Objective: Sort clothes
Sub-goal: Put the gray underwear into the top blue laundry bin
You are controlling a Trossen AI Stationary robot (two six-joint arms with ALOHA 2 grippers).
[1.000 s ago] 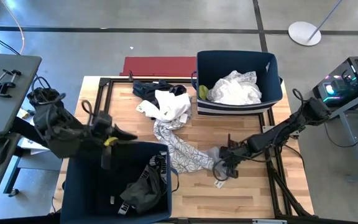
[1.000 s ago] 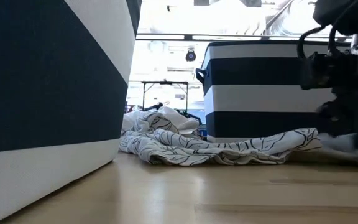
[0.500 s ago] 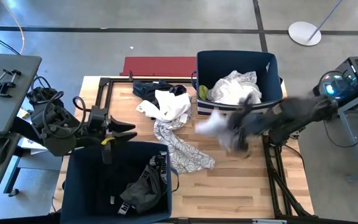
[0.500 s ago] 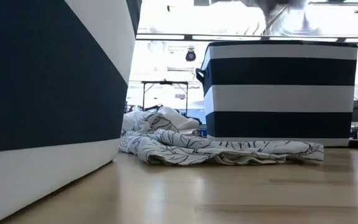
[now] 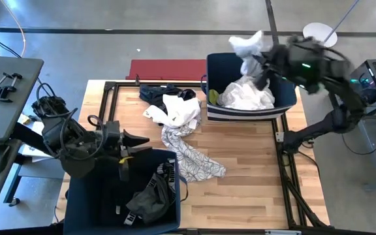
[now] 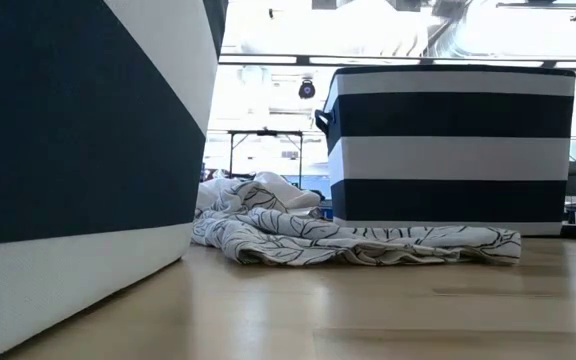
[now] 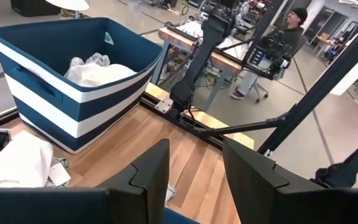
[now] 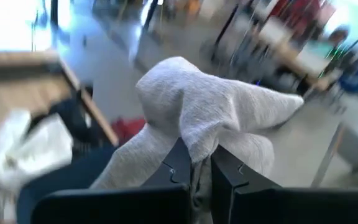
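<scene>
My right gripper (image 5: 258,60) is shut on a light grey-white garment (image 5: 247,46), high over the far blue-and-white bin (image 5: 284,73). That bin holds white clothes (image 5: 247,96) and a yellow piece (image 5: 212,96). A patterned garment (image 5: 191,156), a white one (image 5: 178,111) and a black one (image 5: 165,91) lie on the table. The patterned garment also shows in the low view (image 6: 358,245). My left gripper (image 5: 141,139) is open and empty over the far rim of the near bin (image 5: 77,196), which holds dark clothes (image 5: 149,196). My right gripper pinches a bunched fold of the light garment (image 8: 197,146) between its two fingers (image 8: 173,165). The cloth bulges out past the fingertips on both sides. The garment is lifted clear of the table, above the far bin.
A flat red board (image 5: 168,68) lies beyond the table's far edge. A black metal frame (image 5: 109,91) runs along the table. Bare wood (image 5: 247,183) shows at the near right. A person (image 7: 291,28) sits in the room beyond the table.
My right gripper has risen from the tabletop near the patterned garment's right end, carrying the light garment. It has swung fast toward the far edge and now stands high over the far bin. The patterned garment has stayed on the table.
</scene>
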